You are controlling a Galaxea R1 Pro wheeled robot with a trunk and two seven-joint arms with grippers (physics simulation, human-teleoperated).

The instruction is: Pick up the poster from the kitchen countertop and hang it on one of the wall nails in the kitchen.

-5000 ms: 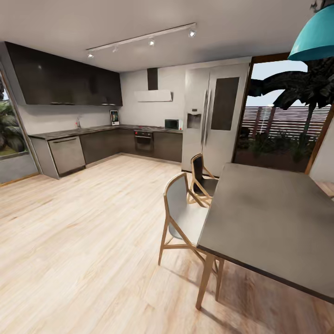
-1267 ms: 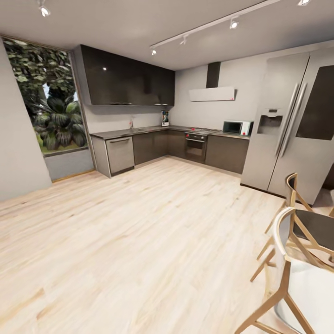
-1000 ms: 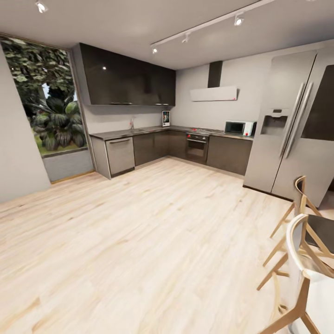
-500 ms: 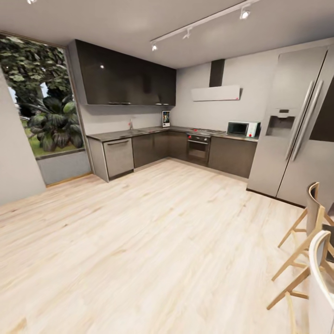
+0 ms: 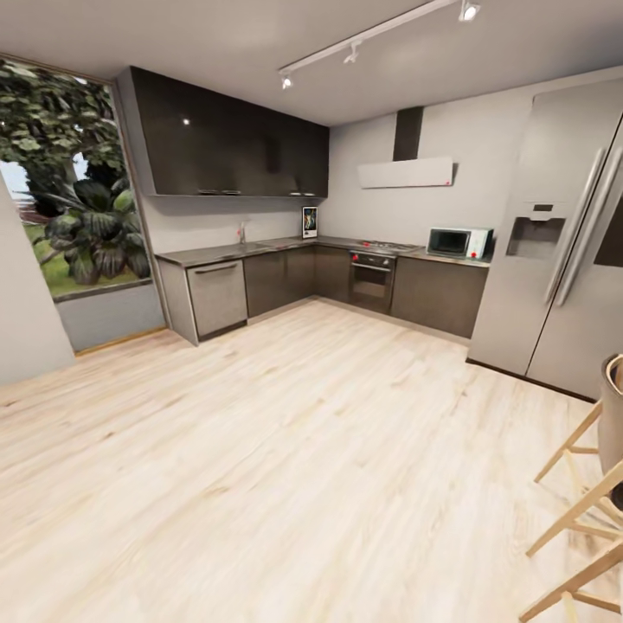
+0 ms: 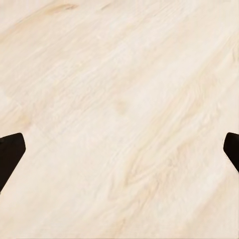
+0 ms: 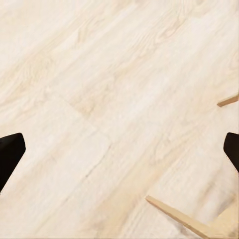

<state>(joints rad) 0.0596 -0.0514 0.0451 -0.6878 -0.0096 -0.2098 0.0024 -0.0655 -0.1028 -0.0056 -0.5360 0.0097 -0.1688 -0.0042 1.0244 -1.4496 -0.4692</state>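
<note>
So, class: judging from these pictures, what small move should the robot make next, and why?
Probably keep rolling forward across the wooden floor toward the corner of the kitchen countertop. The poster stands there against the wall, far beyond reach, and both wrist views show just floor between wide-apart, empty fingers. The chair at the right looks safely off that path.

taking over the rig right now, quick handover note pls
Left tool: open, holding nothing, hanging over the wood floor.
Right tool: open, holding nothing, over the floor beside chair legs.
The poster stands upright at the far corner of the kitchen countertop, against the wall, across the room from the robot.
Done: nothing picked up yet.
Left: cross the floor to the countertop, grasp the poster, hang it on a wall nail. I cannot make out any nail from here.
</note>
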